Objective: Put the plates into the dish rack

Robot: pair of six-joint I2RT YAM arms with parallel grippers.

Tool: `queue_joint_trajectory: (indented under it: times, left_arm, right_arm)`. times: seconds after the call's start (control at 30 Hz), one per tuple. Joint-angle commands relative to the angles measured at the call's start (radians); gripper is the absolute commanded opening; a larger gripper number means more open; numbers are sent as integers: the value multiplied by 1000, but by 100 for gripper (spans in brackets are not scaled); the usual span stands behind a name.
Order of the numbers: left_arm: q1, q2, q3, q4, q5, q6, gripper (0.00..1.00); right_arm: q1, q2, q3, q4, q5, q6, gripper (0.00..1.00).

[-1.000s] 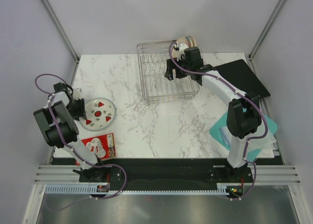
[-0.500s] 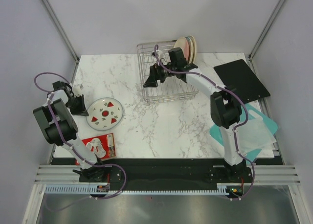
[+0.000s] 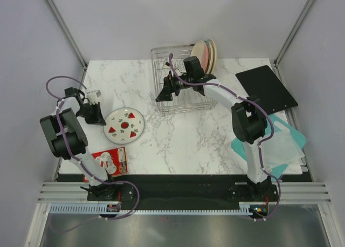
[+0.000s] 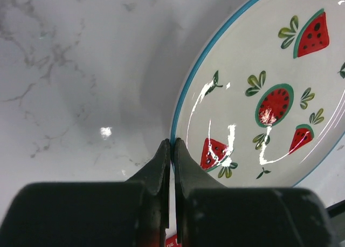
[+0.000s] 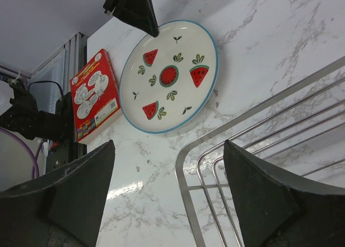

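Note:
A small white plate [image 3: 125,127] with red watermelon marks and a blue rim lies on the marble at the left. My left gripper [image 3: 102,118] is shut on its left rim; the left wrist view shows the two jaws [image 4: 172,145] pinching the blue edge of the plate [image 4: 269,104]. The silver wire dish rack [image 3: 183,98] stands at the back centre, with several plates [image 3: 206,52] upright at its back right corner. My right gripper [image 3: 163,91] hangs open over the rack's front left corner [image 5: 186,166], nothing between its fingers [image 5: 168,150]; its view also takes in the watermelon plate [image 5: 170,77].
A red-and-white printed packet [image 3: 110,160] lies near the front left edge. A flat black board [image 3: 267,85] sits at the back right. A teal board with clear plastic sheets [image 3: 275,144] is at the right edge. Purple cables loop off both arms.
My left gripper has shut on the plate's rim and slid the plate to the right. The right arm has swung from the rack's back right corner to its front left.

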Motion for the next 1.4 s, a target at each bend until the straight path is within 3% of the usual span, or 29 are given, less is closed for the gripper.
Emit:
queue_joint_trajectory:
  times: [0.0,0.37,0.53,0.73,0.97,1.2,1.37]
  left_arm:
    - [-70,-15,36,-40,83,77,2]
    - [-253,-15,45,-91,160,-17,2]
    - [-339,-23,16,-118,166,-34,2]
    - [-420,-15,-33,-146,192,-109,2]
    - [-460,34,-61,-164,249,-178,2]
    - [-465,62,-74,-163,312,-221,2]
    - [-468,59,-107,-157,330,-233,2]
  right_arm:
    - [8,-119,-67,-34,31,-37,89]
    - [13,-478,-474,-103,241,1,89]
    - [-9,-624,-705,-97,330,165,90]
    - [-27,-710,-1023,171,339,463,91]
    - [-26,-606,-1275,591,397,788,91]
    - [15,-402,-1244,733,431,903,89]
    - [121,-287,-1191,762,338,962,85]
